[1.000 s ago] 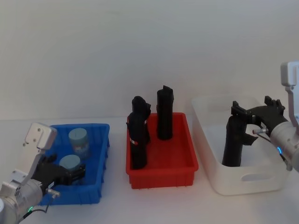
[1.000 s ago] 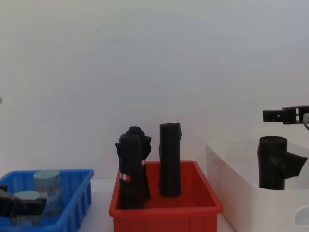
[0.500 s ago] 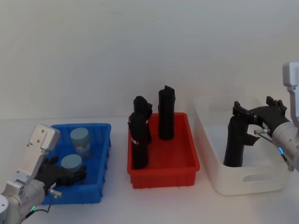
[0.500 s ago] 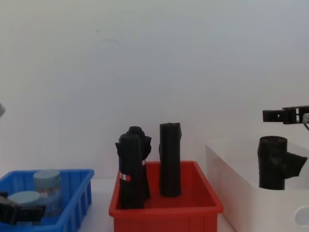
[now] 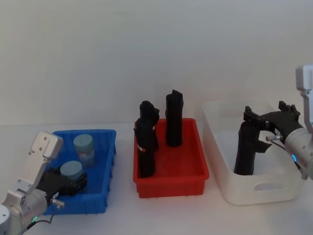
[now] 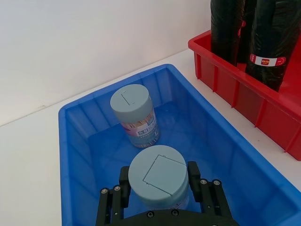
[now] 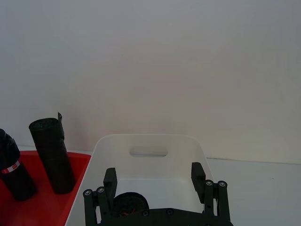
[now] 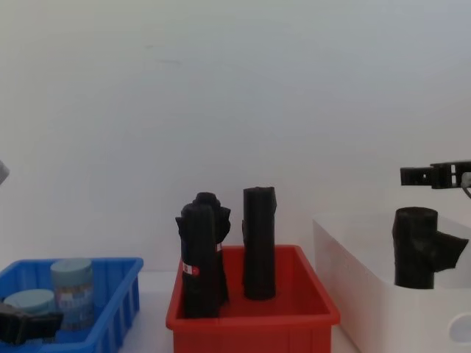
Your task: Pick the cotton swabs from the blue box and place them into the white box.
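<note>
Two cotton swab jars with grey-blue lids stand in the blue box (image 5: 83,132) at the left. My left gripper (image 5: 71,180) reaches into this box and is closing on the nearer jar (image 5: 72,170), one finger on each side of it (image 6: 157,174). The other jar (image 6: 134,113) stands free just beyond it. At the right stands the white box (image 5: 259,196) with a black roll (image 5: 245,149) upright in it. My right gripper (image 5: 269,111) hangs open over that roll's top, its fingers spread wide in the right wrist view.
A red bin (image 5: 171,183) with three tall black wrapped rolls (image 5: 145,147) stands between the two boxes, its near wall (image 6: 235,89) close beside the blue box. A plain white wall closes the table behind.
My left gripper and the jar between its fingers have drifted a little to the left inside the blue box. The right gripper has stayed in place.
</note>
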Robot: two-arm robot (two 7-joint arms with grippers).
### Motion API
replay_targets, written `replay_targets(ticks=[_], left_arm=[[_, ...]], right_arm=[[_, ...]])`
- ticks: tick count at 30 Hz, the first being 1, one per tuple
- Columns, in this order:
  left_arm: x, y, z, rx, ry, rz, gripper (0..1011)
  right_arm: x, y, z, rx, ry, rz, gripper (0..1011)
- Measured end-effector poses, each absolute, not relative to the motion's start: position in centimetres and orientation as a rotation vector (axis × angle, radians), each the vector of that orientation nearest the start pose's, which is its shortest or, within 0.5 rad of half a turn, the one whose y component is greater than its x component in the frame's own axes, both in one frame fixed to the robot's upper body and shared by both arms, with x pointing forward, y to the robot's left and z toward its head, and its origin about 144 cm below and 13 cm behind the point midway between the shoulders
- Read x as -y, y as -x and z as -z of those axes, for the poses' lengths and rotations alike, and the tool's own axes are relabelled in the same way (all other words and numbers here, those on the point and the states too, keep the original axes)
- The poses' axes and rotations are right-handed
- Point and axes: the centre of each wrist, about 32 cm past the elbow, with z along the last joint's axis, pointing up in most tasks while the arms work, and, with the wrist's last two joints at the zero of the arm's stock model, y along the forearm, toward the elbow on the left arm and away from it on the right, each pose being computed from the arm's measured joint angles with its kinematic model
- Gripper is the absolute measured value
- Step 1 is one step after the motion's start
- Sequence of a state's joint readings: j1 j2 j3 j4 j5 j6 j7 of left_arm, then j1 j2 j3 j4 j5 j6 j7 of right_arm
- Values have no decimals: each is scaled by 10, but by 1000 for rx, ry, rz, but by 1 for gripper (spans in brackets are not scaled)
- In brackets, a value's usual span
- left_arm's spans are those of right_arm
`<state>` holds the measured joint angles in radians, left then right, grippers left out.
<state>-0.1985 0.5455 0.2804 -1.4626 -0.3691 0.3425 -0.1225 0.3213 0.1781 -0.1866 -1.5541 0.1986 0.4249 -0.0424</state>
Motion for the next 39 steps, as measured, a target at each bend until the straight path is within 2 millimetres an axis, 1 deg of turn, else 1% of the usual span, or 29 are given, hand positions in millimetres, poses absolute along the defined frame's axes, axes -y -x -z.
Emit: replay_targets(ticks=[1,4,21,30,39], left_arm=[[-324,-503,-1174,-122,-450,-1278,746],[-324,-503,-1174,-122,-451,-1278,690],[-323,-503,-1175,-111,-451,-1278,682],[-316,-499,-1193,-31,-416,-1305,682],[-310,-494,-1222,91,-375,-1351,682]], right_arm=[[221,-535,-1244,-79,158,1435,1001],[221,-535,-1244,-79,158,1435,1001],[221,-535,-1244,-79,158,1435,1001],[221,-535,-1244,-79,158,1435,1001],[221,-535,-1244,-78,159,1433,1001]])
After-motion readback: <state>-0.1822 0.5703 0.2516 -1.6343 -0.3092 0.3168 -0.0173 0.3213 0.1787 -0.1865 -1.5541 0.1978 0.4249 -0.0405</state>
